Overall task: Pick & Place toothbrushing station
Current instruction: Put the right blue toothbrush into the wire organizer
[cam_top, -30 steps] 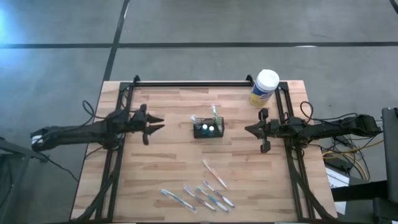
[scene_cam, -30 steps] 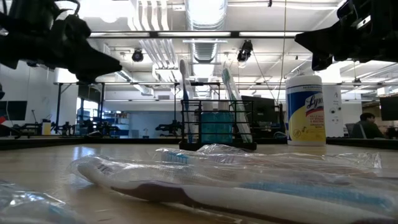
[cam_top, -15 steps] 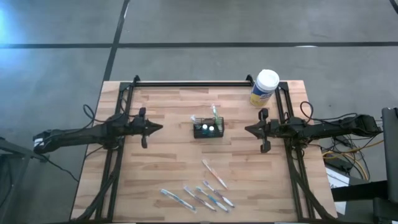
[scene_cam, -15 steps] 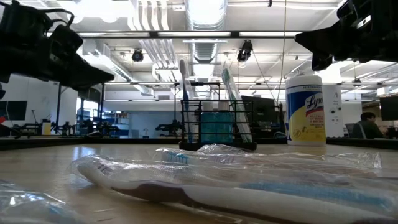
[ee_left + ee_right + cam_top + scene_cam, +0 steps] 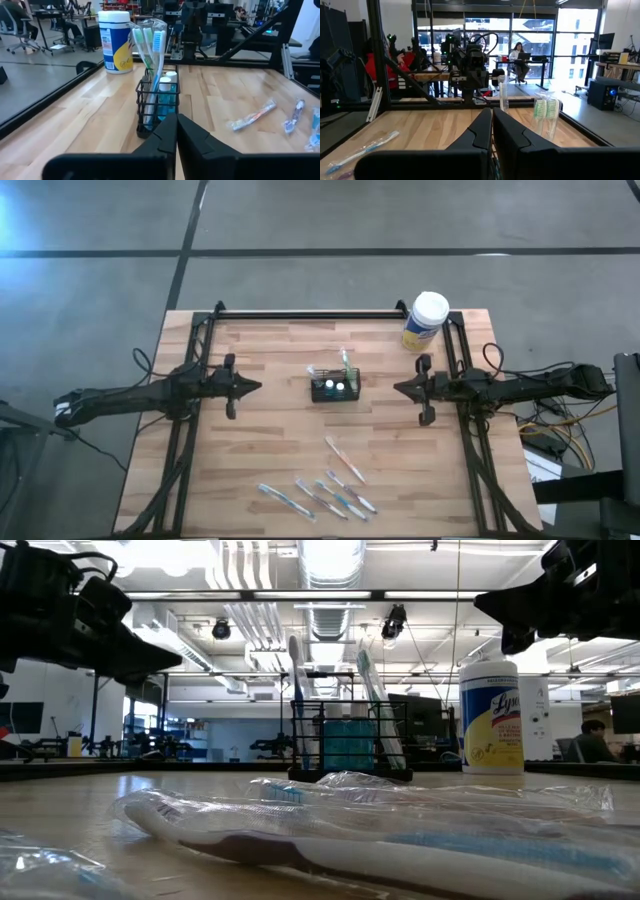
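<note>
The toothbrushing station, a small black wire-mesh caddy (image 5: 333, 387), stands on its base in the middle of the wooden table. It holds upright toothbrushes, some wrapped in plastic, and teal bottles (image 5: 158, 102). It also shows in the low view (image 5: 350, 745). My left gripper (image 5: 258, 386) is shut and empty, above the table to the caddy's left, pointing at it (image 5: 176, 124). My right gripper (image 5: 397, 388) is shut and empty to the caddy's right, also pointing at it (image 5: 491, 119). Its fingers hide most of the caddy in the right wrist view.
A white-lidded, yellow-labelled round canister (image 5: 426, 320) stands at the far right corner. Several wrapped toothbrushes (image 5: 344, 459) (image 5: 318, 498) lie near the table's front edge, close to the low camera (image 5: 330, 830). Black frame rails (image 5: 195, 370) run along both sides.
My left gripper has shut its fingers, which stood open a second ago, while staying left of the caddy. For the last half second it has kept still. The caddy has not moved.
</note>
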`<state>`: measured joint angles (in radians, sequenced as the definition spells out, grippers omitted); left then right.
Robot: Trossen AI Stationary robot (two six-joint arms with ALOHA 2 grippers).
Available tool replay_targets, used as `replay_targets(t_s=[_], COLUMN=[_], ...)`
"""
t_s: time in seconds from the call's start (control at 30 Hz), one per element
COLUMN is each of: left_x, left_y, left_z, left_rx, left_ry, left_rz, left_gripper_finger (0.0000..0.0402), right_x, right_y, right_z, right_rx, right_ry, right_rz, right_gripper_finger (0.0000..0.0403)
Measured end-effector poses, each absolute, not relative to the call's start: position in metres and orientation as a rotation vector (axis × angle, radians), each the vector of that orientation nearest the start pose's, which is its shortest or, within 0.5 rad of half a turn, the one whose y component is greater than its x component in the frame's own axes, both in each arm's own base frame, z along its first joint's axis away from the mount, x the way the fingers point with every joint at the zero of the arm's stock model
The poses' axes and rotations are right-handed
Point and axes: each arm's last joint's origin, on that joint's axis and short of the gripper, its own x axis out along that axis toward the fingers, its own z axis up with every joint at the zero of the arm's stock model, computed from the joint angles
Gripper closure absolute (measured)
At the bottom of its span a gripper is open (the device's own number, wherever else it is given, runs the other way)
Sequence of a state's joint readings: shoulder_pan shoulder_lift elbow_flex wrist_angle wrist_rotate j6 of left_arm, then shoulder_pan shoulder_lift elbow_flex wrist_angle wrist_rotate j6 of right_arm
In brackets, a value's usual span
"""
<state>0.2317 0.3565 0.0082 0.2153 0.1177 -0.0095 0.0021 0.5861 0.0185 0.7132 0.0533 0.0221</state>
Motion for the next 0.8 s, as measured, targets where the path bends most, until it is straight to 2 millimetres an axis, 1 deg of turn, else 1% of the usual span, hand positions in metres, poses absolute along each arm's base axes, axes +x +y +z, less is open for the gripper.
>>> replay_targets(t_s=[0.1, 0.2, 0.33, 0.43, 0.53, 0.63, 0.8], left_x=[0.117, 0.116, 0.116, 0.116, 0.117, 0.117, 0.117], left_y=[0.024, 0.024, 0.024, 0.024, 0.024, 0.024, 0.024], left_z=[0.155, 0.154, 0.154, 0.154, 0.155, 0.156, 0.156], left_rx=[-0.038, -0.035, -0.035, -0.034, -0.044, -0.066, -0.095], left_ry=[0.137, 0.146, 0.146, 0.141, 0.135, 0.133, 0.129], left_rz=[0.115, 0.115, 0.116, 0.117, 0.118, 0.119, 0.121], left_gripper_finger=[0.0379, 0.0377, 0.0377, 0.0376, 0.0376, 0.0376, 0.0376], right_x=[0.136, 0.143, 0.160, 0.176, 0.195, 0.216, 0.251], right_y=[0.000, 0.005, 0.013, 0.025, 0.043, 0.065, 0.112], right_z=[0.183, 0.186, 0.200, 0.211, 0.220, 0.228, 0.236], right_rx=[0.046, 0.050, 0.095, 0.114, 0.105, 0.097, 0.109], right_ry=[-0.131, -0.062, 0.080, 0.232, 0.360, 0.434, 0.484], right_rz=[-0.038, -0.008, 0.000, -0.030, -0.083, -0.126, -0.069], right_gripper_finger=[0.0392, 0.0392, 0.0392, 0.0392, 0.0392, 0.0392, 0.0392])
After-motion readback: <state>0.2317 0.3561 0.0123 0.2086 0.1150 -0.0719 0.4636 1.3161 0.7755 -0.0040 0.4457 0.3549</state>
